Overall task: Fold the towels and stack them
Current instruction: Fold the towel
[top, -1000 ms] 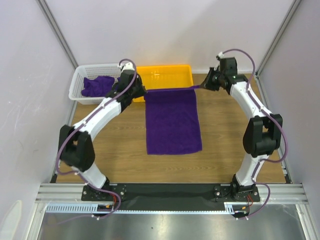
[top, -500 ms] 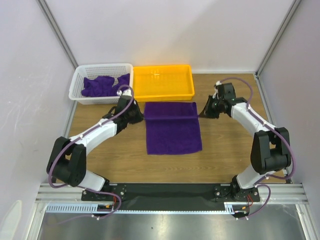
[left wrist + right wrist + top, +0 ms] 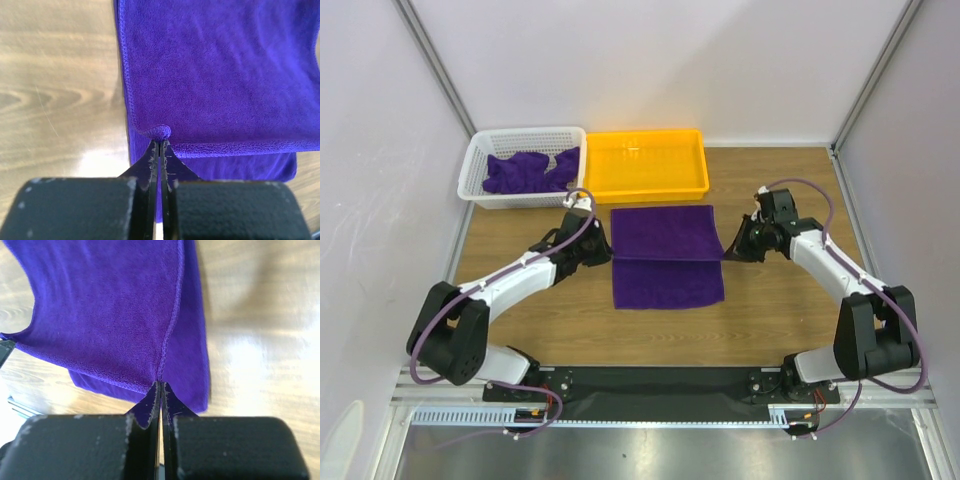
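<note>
Your spread towel (image 3: 667, 235) lies in the middle of the top view, just below the yellow tray (image 3: 650, 191), and it is partway through its first fold. Its far half is doubled over toward the bottom of the frame, and the carried hem sits short of the lower hem, so a strip of the under layer shows below it.

Your left claw (image 3: 608, 257) is clenched on the left corner of that carried hem; in the left wrist view a small nub of cloth bulges at the tips. Your right claw (image 3: 726, 254) is clenched on the right corner in the same way, with the hem running straight into its closed tips. Both sit low, close to the table (image 3: 770, 320).

I judge you are early in the job. This fold needs the hems brought level and the corners let go, and more folding probably follows. The bunched towels (image 3: 520, 172) wait unfolded in the white basket (image 3: 478, 170) at upper left. No folded towel shows in the tray, so no stack has been started.
</note>
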Controlling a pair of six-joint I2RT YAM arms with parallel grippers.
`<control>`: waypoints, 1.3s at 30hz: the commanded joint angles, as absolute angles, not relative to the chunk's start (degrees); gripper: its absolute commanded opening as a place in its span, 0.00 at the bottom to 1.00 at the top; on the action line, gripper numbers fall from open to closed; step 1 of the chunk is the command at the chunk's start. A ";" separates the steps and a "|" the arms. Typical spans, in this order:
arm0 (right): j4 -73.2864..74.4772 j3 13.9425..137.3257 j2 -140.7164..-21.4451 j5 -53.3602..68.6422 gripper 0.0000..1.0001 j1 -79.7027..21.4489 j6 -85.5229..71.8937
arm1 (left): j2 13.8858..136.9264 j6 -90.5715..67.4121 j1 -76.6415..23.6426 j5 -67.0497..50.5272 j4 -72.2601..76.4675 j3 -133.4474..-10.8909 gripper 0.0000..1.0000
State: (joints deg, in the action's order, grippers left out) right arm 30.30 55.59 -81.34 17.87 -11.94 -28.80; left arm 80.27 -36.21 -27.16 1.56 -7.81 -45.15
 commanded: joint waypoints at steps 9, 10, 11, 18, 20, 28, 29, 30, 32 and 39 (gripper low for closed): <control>32.87 48.70 -77.34 15.11 0.00 -12.22 -28.91 | 76.38 -37.79 -28.83 5.71 -10.72 -41.14 0.00; 32.35 48.17 -77.26 15.38 0.00 -12.30 -29.09 | 76.20 -37.88 -28.74 6.15 -10.90 -41.05 0.00; 32.17 47.21 -77.08 15.55 0.00 -12.57 -29.27 | 76.03 -38.05 -28.83 6.24 -11.33 -40.87 0.00; 36.99 48.86 -75.15 14.95 0.00 -12.66 -27.78 | 73.39 -37.53 -29.27 6.15 -14.23 -41.74 0.00; 38.05 49.74 -74.36 14.85 0.00 -12.74 -27.60 | 71.99 -37.27 -29.79 6.41 -15.72 -42.53 0.00; 39.81 48.08 -73.92 15.47 0.00 -12.66 -27.60 | 71.28 -38.67 -31.90 6.85 -16.79 -40.61 0.00; 40.16 47.55 -73.57 15.47 0.00 -12.66 -27.68 | 71.37 -39.28 -32.60 6.86 -17.05 -40.17 0.00; 40.25 47.11 -73.13 15.38 0.00 -12.66 -27.77 | 71.28 -39.64 -33.13 7.20 -17.22 -39.99 0.00; 40.25 46.06 -71.73 15.29 0.00 -12.66 -27.77 | 70.67 -40.34 -34.36 7.29 -17.66 -39.21 0.00; 40.08 43.16 -71.19 15.64 0.00 -12.66 -27.60 | 66.72 -42.28 -35.33 7.82 -20.74 -36.30 0.00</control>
